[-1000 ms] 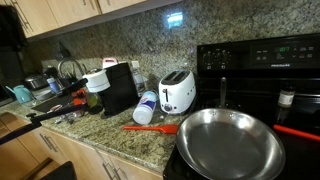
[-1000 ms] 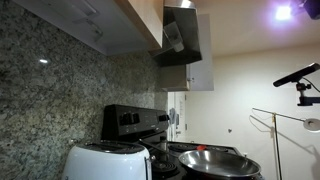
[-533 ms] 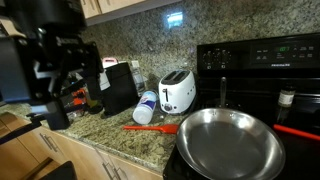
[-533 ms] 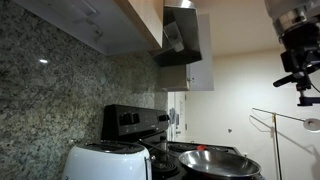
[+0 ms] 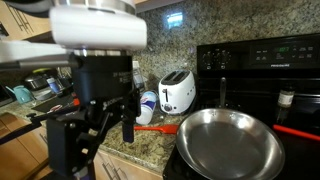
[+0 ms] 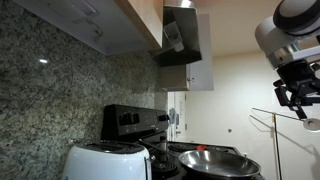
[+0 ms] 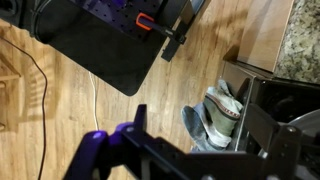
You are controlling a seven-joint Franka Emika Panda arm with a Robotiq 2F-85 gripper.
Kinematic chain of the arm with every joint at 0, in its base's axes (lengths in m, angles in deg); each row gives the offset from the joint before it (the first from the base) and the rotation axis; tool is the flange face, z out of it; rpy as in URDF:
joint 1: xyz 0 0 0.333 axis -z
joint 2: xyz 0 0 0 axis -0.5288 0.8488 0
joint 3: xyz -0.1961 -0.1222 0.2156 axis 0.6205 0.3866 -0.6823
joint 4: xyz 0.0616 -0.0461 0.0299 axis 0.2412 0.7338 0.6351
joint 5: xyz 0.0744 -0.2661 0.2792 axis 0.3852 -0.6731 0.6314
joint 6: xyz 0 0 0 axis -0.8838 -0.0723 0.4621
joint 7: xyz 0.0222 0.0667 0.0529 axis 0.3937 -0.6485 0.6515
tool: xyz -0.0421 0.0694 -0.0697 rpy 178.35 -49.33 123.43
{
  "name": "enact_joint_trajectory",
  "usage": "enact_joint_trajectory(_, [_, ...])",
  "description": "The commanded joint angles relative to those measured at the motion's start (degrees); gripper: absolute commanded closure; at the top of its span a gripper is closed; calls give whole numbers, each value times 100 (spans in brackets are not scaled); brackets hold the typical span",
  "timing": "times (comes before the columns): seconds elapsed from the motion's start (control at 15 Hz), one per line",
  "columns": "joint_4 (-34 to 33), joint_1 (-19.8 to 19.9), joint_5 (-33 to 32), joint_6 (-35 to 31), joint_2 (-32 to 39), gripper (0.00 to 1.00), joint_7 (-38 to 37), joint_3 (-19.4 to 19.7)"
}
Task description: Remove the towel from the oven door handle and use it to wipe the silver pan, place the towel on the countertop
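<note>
The towel, olive-grey with pale striped edges, hangs bunched on the oven door handle in the wrist view, above the wooden floor. My gripper is open and empty, its dark fingers rising from the bottom of that view, apart from the towel. In both exterior views the gripper hangs in the air in front of the counter with its jaws apart. The silver pan sits empty on the black stove. The speckled granite countertop runs beside it. The towel is out of both exterior views.
A white toaster, a white-and-blue bottle and a red spatula lie on the counter behind the arm. A red handle sticks out by the pan. A black base with cables stands on the floor.
The arm has swung into both exterior views, moving right and down in front of the counter. Its jaws have stayed apart. Pan and counter items have not moved.
</note>
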Motion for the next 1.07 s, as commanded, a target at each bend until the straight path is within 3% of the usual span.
enact_joint_trajectory(0.0, [-101, 57, 125, -287, 529, 0, -714, 181])
enact_joint_trajectory(0.4, [20, 47, 386, -1119, 727, 0, -1874, 485])
enact_joint_trajectory(1.0, [-7, -15, 261, -976, 758, 0, -1739, 555])
